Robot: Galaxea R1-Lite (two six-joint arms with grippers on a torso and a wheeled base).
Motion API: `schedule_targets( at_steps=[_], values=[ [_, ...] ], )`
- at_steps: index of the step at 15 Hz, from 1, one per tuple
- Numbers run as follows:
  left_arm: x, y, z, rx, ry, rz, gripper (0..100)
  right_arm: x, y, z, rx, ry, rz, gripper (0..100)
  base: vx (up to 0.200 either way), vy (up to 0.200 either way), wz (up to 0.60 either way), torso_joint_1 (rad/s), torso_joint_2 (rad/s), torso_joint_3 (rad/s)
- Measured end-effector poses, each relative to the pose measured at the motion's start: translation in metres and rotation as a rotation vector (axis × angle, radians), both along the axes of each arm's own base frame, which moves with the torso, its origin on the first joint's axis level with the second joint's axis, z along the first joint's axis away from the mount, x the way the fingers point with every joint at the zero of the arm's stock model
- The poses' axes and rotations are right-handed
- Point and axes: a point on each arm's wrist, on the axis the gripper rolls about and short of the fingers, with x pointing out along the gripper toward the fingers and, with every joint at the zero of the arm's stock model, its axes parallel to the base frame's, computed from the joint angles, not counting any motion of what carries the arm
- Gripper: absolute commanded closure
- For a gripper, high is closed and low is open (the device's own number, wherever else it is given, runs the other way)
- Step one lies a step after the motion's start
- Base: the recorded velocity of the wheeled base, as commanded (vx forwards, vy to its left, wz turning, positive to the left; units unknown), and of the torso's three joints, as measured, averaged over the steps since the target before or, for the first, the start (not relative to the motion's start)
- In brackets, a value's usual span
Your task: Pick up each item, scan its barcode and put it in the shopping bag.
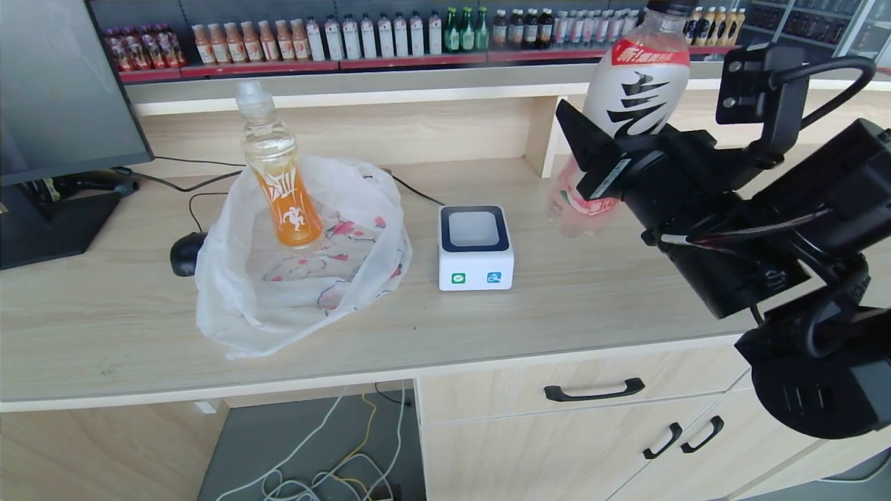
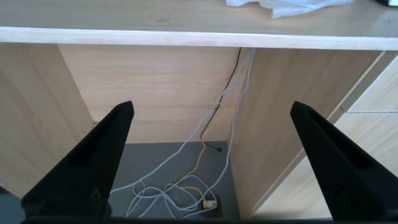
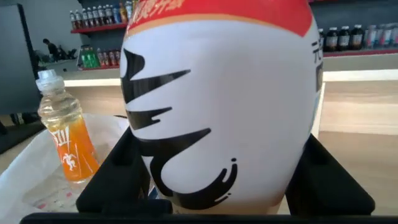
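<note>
My right gripper (image 1: 612,163) is shut on a large clear bottle (image 1: 630,104) with a white, black and red label, held tilted in the air to the right of the white barcode scanner (image 1: 475,246). Close up, the same large bottle (image 3: 217,106) sits between the black fingers (image 3: 109,180). An orange drink bottle (image 1: 277,170) stands upright inside the white plastic shopping bag (image 1: 299,257) on the counter's left; the orange bottle (image 3: 62,134) also appears beyond the held one. My left gripper (image 2: 211,162) hangs open above the counter's height, with nothing between its fingers.
A monitor (image 1: 59,104) and a black mouse (image 1: 186,253) sit at the counter's left. Cables (image 2: 199,162) lie on the floor under the counter (image 2: 186,25). Drawers with black handles (image 1: 594,391) are below the counter front. A shelf of bottles (image 1: 418,31) lines the back.
</note>
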Motion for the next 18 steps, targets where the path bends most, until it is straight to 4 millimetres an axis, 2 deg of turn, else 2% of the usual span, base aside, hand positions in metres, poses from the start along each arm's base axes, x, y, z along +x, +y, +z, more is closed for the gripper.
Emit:
schedule_targets(
  at_steps=[4,7,10,13,18],
  values=[
    [0.000,0.000,0.000,0.004,0.000,0.000,0,0.007,-0.001,-0.018,-0.142,-0.092,-0.032,100,0.000,0.000,0.00,0.000,0.00,0.000],
    [0.000,0.000,0.000,0.004,0.000,0.000,0,0.012,-0.011,-0.033,-0.183,-0.048,-0.050,100,0.000,0.000,0.00,0.000,0.00,0.000],
    [0.000,0.000,0.000,0.003,0.000,0.000,0,0.015,-0.025,-0.029,-0.180,-0.065,-0.087,100,0.000,0.000,0.00,0.000,0.00,0.000],
    [0.000,0.000,0.000,0.001,0.001,0.000,0,0.015,-0.027,-0.018,-0.157,-0.104,-0.097,100,0.000,0.200,0.00,-0.001,0.00,0.001],
    [0.000,0.000,0.000,0.001,0.003,0.000,0,0.018,-0.025,-0.011,-0.138,-0.124,-0.098,100,0.000,0.200,0.00,0.002,0.01,0.001]
  ],
)
